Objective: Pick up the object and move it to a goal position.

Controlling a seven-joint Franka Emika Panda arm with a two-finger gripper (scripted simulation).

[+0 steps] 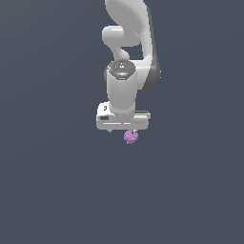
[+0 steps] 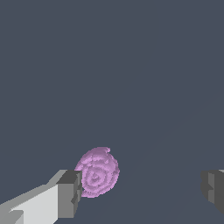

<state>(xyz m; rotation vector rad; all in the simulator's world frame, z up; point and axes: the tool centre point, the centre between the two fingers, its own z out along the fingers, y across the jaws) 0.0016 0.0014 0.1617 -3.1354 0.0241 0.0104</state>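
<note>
Closing from this stance looks risky: in the wrist view the gripper stands wide apart, one grey fingertip touching or nearly touching the object, the other pad well away at the lower right edge of that frame. The object sits hard against one side of the gap, not centred, so a squeeze may let the near pad shove the blob along the floor before the far pad arrives; a lumpy, roundish thing could roll or squirt out, or be caught only by its edge and slip on the lift. Judged risk, not seen fact. As for heading, the pink-purple blob is close to round with a faint spiral of bumps on its face; no clear long axis, no end that points anywhere, so approach angle matters little, centring matters much. Farther off, in the exterior view, the object lies just below the white gripper, slightly toward the exterior view's right of the hand's middle, near frame centre. The arm rises behind toward the upper edge. No goal marker shows anywhere on the plain dark floor.
</note>
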